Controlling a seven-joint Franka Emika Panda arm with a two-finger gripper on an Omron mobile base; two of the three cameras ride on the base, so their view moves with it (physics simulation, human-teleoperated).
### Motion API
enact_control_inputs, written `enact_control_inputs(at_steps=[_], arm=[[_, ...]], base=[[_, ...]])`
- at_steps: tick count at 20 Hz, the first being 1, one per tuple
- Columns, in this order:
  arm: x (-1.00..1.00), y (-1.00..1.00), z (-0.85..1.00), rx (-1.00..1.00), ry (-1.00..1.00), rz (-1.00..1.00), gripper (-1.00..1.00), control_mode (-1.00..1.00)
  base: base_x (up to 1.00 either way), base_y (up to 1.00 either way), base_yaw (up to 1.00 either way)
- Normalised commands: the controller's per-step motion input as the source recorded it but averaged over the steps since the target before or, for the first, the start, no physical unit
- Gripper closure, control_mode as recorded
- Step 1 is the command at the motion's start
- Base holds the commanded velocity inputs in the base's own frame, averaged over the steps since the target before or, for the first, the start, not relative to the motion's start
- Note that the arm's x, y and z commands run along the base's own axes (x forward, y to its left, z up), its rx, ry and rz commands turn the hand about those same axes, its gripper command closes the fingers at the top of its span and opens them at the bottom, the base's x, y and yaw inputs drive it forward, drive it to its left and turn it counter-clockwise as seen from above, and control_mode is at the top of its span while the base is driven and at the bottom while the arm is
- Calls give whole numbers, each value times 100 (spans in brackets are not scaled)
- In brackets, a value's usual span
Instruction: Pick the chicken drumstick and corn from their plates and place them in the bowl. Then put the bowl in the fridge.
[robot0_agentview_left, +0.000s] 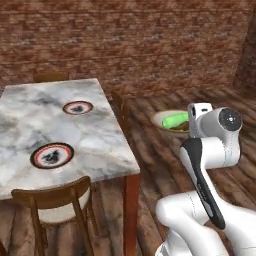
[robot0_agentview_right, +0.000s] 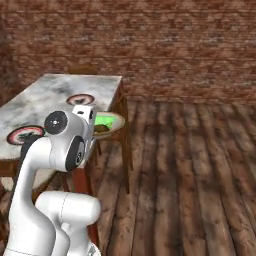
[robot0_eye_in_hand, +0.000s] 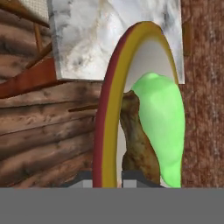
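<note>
My gripper (robot0_eye_in_hand: 108, 178) is shut on the rim of the bowl (robot0_eye_in_hand: 109, 105), one fingertip on each side of it. The tan bowl (robot0_agentview_left: 167, 118) hangs in the air over the wooden floor, to the right of the table. In it lie the bright green corn (robot0_eye_in_hand: 159, 122) and, against it, the brown chicken drumstick (robot0_eye_in_hand: 138, 140). From the right base view the bowl (robot0_agentview_right: 116, 120) shows beside my hand with the corn (robot0_agentview_right: 104, 120) inside. The two ringed plates (robot0_agentview_left: 78, 107) (robot0_agentview_left: 52, 155) stand bare on the marble table (robot0_agentview_left: 100, 140). The fridge is out of view.
A wooden chair (robot0_agentview_left: 55, 200) is tucked in at the table's near edge and another (robot0_agentview_left: 50, 76) at its far end. A brick wall (robot0_agentview_left: 150, 45) closes the back. Open plank floor (robot0_agentview_right: 190, 165) stretches to the right of the table.
</note>
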Motion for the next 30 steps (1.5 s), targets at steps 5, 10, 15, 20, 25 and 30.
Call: enact_control_inputs(at_steps=[5,10,15,20,25,30], arm=[[0,0,0,0,0,0,100,100],[0,0,0,0,0,0,100,100],[0,0,0,0,0,0,100,100],[0,0,0,0,0,0,100,100],[0,0,0,0,0,0,100,100],[0,0,0,0,0,0,100,100]], base=[[0,7,-100],[0,6,-100],[0,6,-100],[0,6,-100],[0,6,-100],[0,6,-100]])
